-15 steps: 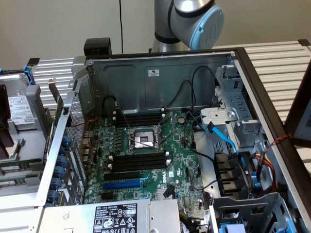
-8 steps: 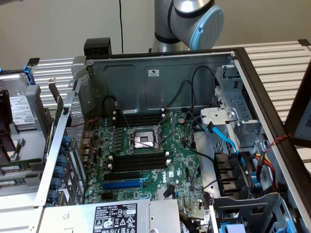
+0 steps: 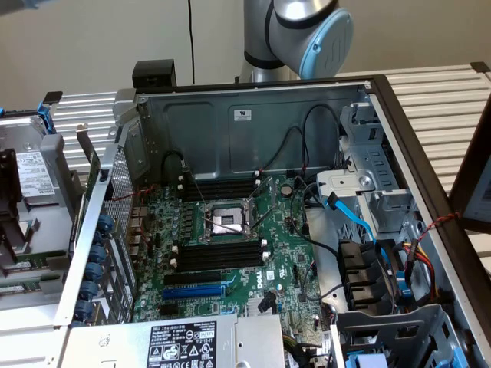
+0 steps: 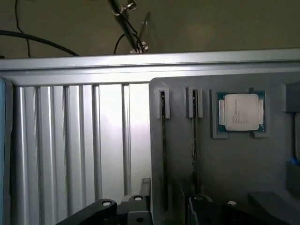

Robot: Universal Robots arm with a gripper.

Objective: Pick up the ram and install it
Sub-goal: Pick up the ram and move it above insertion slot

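In the wrist view a grey holder (image 4: 234, 173) has two narrow slots. Each slot carries a thin stick seen edge-on, the ram (image 4: 162, 140) and a second one (image 4: 193, 136). My gripper (image 4: 166, 208) hangs over the near end of these slots, open, with the left stick's near end between its fingers and dark finger parts (image 4: 105, 206) on either side. In the exterior view the arm's elbow (image 3: 307, 31) rises behind the open computer case (image 3: 253, 123). The motherboard (image 3: 284, 253) lies inside with empty black memory slots (image 3: 219, 253) on both sides of the processor socket (image 3: 222, 220).
A processor chip (image 4: 241, 112) sits in a pocket of the holder beside the sticks. Ribbed aluminium table (image 4: 70, 150) lies next to the holder. In the case are a blue expansion slot (image 3: 201, 291), loose cables (image 3: 353, 218), a drive cage (image 3: 383, 199) and a power supply (image 3: 180, 345).
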